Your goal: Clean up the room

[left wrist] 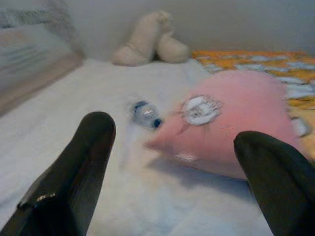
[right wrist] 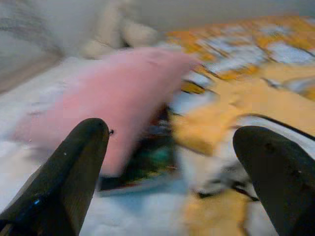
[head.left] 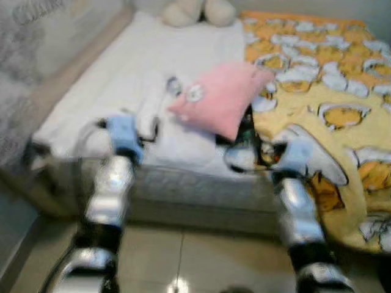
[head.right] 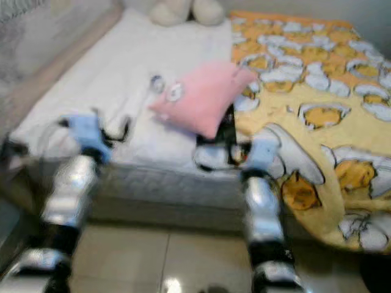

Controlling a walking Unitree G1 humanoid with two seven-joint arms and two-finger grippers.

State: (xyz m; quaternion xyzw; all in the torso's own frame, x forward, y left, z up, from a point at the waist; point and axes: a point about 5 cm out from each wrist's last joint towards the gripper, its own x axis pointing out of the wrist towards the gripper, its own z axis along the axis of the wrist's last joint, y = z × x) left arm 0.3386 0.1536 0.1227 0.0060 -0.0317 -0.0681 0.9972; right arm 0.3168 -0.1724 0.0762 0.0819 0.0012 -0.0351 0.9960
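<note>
Here, the robot is standing at the foot edge of a bed covered with a white sheet (head.left: 122, 73), and both silver arms are reaching out over the mattress edge. On the left, the left hand (left wrist: 172, 177) is hovering low over the white sheet, its two black fingers (left wrist: 78, 167) spread wide with nothing between them. Ahead of it, a small clear plastic bottle with a blue cap (left wrist: 146, 114) is lying on its side on the sheet, just beside the near corner of a soft pink square cushion with a round white patch (head.left: 223, 97). The cushion is resting tilted near the middle of the bed, partly over a dark, glossy flat book or magazine (right wrist: 147, 164) whose cover cannot be read. Further right, the right hand (right wrist: 172, 167) is hovering near that dark item, fingers also wide apart and gripping nothing. To the right, a yellow blanket printed with white and orange cartoon shapes (head.left: 330, 91) is covering that half of the bed. A beige plush toy (head.left: 195, 11) is sitting at the far end.
</note>
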